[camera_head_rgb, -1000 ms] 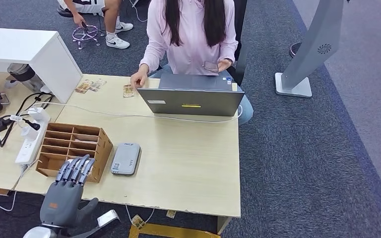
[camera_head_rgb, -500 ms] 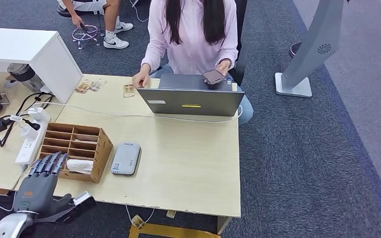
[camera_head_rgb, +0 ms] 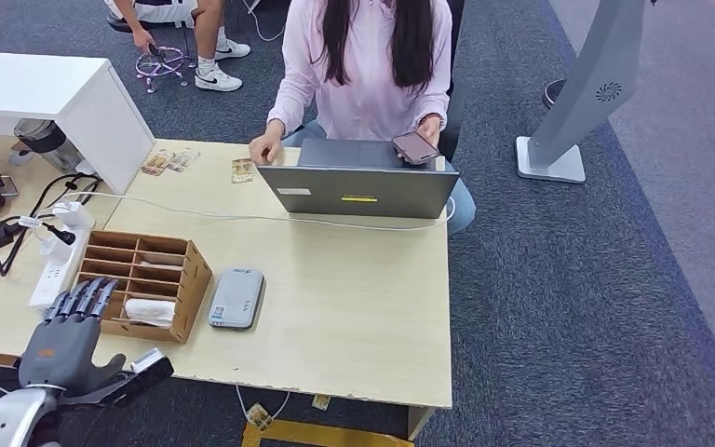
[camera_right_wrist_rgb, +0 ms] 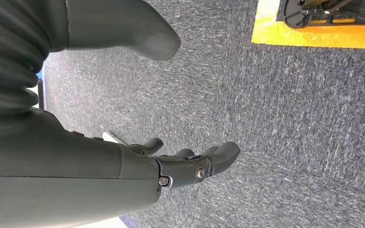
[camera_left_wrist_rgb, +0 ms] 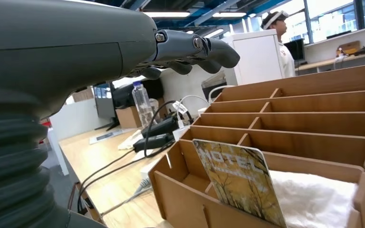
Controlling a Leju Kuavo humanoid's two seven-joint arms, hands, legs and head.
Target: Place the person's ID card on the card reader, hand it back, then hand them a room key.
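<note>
While the left hand (camera_head_rgb: 60, 343) hangs spread and empty at the worktop (camera_head_rgb: 354, 307) edge, the wooden box (camera_head_rgb: 140, 284) sits just ahead and the card reader (camera_head_rgb: 236, 298) to the box's right. Its wrist view shows a hotel key card (camera_left_wrist_rgb: 240, 180) upright in the nearest slot; pinching its free top edge looks best. The right hand (camera_right_wrist_rgb: 138, 166) hangs loosely open, empty, over carpet.

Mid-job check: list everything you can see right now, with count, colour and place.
wooden organizer: one, brown, table's left front.
hotel key card: one, yellow-brown, standing in an organizer slot.
white padding: one, in the front slot.
card reader: one, grey, right of organizer.
laptop: one, grey, open before the person.
cards: several, table's far edge, by the person's hand.
power strip: one, white, left of organizer.
phone: one, dark, in the person's hand.
person: one, pink top, seated opposite.
left hand: grey, empty, at the table's front edge.
right hand: grey, empty, over carpet.
</note>
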